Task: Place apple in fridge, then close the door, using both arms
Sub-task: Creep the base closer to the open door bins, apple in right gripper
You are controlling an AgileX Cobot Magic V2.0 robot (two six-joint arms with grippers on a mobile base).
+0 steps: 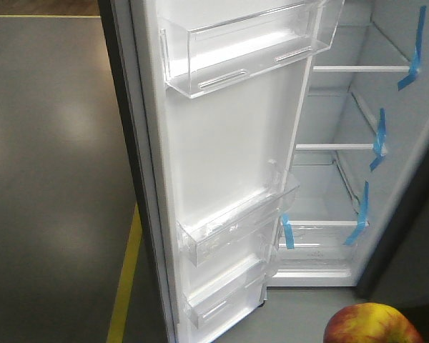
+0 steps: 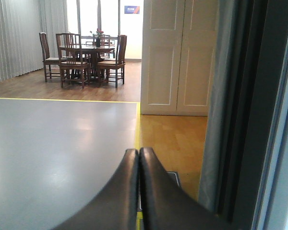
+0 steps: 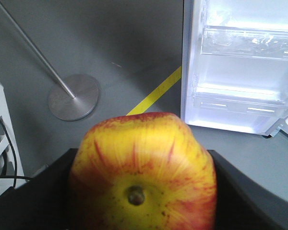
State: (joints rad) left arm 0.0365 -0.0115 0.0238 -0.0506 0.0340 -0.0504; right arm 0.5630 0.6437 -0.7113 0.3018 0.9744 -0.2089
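Apple [image 3: 144, 172] not yet in fridge [image 1: 327, 114]: pinched in the right gripper [image 3: 143, 201], outside the cabinet, apart from the shelves [image 1: 361, 68]. Door [image 1: 229, 164] stands open. Left gripper [image 2: 138, 160] pressed together, empty. Placing and closing both outstanding

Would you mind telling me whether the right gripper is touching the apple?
Touching. The right wrist view shows the apple wedged between the right gripper's black fingers, which press against both its sides with no gap.
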